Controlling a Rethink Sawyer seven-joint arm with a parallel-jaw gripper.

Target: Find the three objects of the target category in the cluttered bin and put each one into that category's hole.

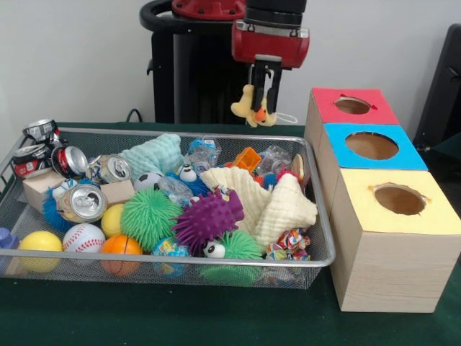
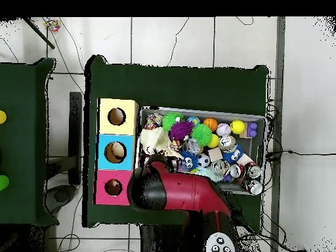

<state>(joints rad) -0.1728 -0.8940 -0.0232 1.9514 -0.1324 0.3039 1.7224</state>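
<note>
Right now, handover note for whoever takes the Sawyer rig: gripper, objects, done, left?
Gripper: shut on a yellow plush toy, held in the air above the far right end of the wire bin, near the red-topped box.
Boxes: red, blue-topped box, yellow-topped box in a row beside the bin.
Done: toy lifted out.
Left: drop it in its hole; hole contents can't be seen.

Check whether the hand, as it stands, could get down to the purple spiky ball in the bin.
Probably not yet: the hand is shut on a yellow duck toy and hangs above the bin, inside its far rim. The purple spiky ball itself lies uncovered on top.
</note>
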